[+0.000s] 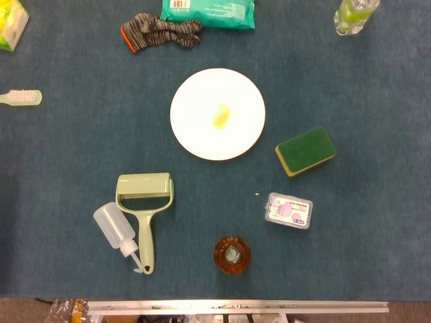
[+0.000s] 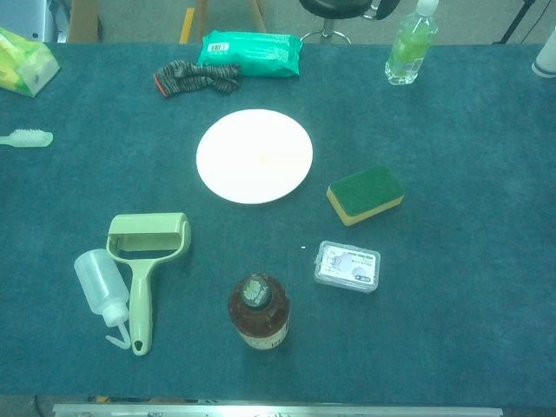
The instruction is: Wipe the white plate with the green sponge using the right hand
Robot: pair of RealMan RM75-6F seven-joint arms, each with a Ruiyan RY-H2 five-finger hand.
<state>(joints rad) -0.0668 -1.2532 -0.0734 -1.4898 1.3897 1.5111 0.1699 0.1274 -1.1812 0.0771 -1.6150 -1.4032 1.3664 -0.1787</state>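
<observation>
My white plate (image 1: 217,114) bears a yellow smear; at its four o'clock lies my green-topped, yellow-bottomed sponge (image 1: 306,151).

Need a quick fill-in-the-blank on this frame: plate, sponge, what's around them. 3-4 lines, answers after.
1. The smear at the middle of the white plate is ____ in colour.
2. The green sponge lies on the blue cloth, ____ the plate, not touching it.
3. The squeeze bottle lies against the handle of the ____.
4. Neither robot ____ shows in either view.

Missing words: yellow; beside; lint roller; hand
</observation>
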